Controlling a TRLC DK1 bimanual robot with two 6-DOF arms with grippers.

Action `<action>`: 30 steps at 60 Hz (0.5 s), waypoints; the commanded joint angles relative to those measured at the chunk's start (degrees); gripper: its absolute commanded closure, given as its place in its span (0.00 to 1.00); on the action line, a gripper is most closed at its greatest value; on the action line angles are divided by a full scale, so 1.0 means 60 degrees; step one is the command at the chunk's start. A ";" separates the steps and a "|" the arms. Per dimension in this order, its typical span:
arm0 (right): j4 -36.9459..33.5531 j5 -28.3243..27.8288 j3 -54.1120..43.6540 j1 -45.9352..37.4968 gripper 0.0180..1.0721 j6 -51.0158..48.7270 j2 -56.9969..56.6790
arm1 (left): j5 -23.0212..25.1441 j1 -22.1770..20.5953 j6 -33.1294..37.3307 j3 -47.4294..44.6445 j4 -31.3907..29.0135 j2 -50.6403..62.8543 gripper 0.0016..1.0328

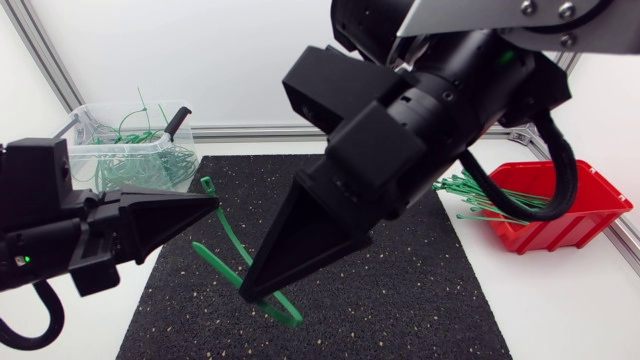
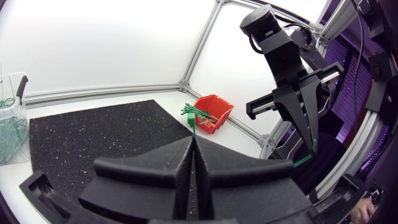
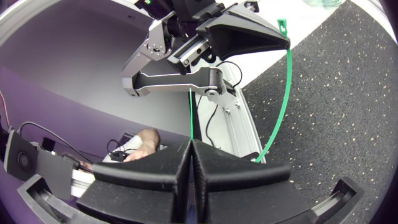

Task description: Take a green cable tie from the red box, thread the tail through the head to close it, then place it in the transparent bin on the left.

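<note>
One green cable tie (image 1: 283, 310) hangs bent above the black mat (image 1: 400, 290), held at both ends. My left gripper (image 1: 213, 205) is shut on it near its head (image 1: 207, 185), and my right gripper (image 1: 247, 290) is shut on the strap lower down. In the right wrist view the strap (image 3: 288, 81) curves down from the left gripper (image 3: 283, 40), and a thin end (image 3: 190, 115) rises from my right gripper (image 3: 190, 143). The left wrist view shows a short green piece (image 2: 193, 127) above the shut left gripper (image 2: 193, 142). The red box (image 1: 565, 205) with ties sits right; the transparent bin (image 1: 130, 140) stands back left.
The bin holds several closed green ties and has a black handle (image 1: 178, 120). Several ties (image 1: 480, 200) stick out of the red box toward the mat. An aluminium frame rail (image 1: 250, 132) runs along the table's back edge. The right arm's black cable (image 1: 560, 170) loops over the red box.
</note>
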 commanded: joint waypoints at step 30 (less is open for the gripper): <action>-0.0910 -0.1081 0.0601 -0.0323 0.95 0.3199 0.0955 | -0.2447 -0.1538 -0.0471 -0.1023 0.0614 -0.1332 0.97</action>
